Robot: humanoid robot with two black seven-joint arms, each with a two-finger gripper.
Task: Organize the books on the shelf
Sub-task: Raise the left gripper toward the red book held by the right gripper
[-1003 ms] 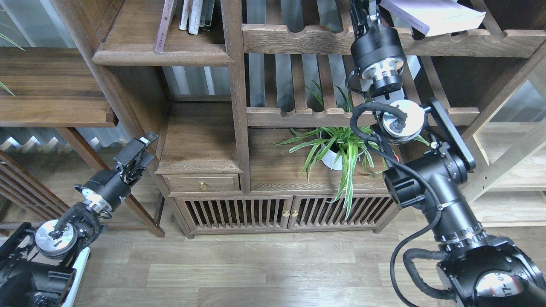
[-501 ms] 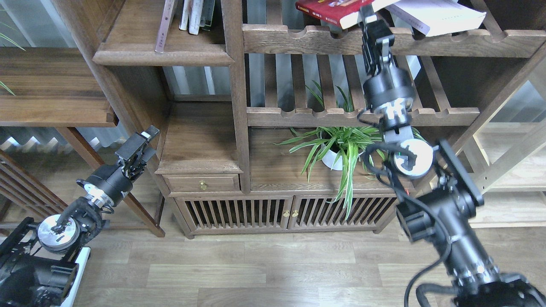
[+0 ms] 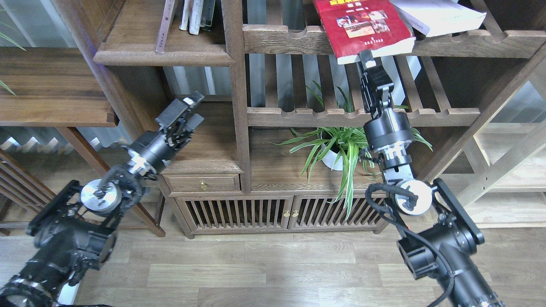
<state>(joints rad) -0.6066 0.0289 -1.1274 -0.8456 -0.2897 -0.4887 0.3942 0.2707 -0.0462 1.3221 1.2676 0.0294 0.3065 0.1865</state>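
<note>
My right gripper [image 3: 366, 57] is shut on the lower edge of a bright red book [image 3: 362, 25] with cover photos, holding it in front of the upper slatted rack. A thick white book [image 3: 439, 15] lies on that rack to the right. At the top left, several thin books [image 3: 194, 15] stand on the solid dark-brown shelf [image 3: 162, 53]. One of them [image 3: 164, 25] leans to the right. My left gripper [image 3: 187, 111] is open and empty, in front of the lower cubby of the bookcase.
A potted spider plant [image 3: 337, 147] stands on the cabinet top under the right arm. A small drawer [image 3: 202, 183] and slatted cabinet doors [image 3: 281, 211] are below. A dark wooden side shelf [image 3: 51, 89] is at the left. Pale light-wood shelving [image 3: 512, 162] is at the right.
My right gripper has drawn back and down, pulling the red book off the upper rack toward me. My left arm has risen up and to the right, toward the bookcase.
</note>
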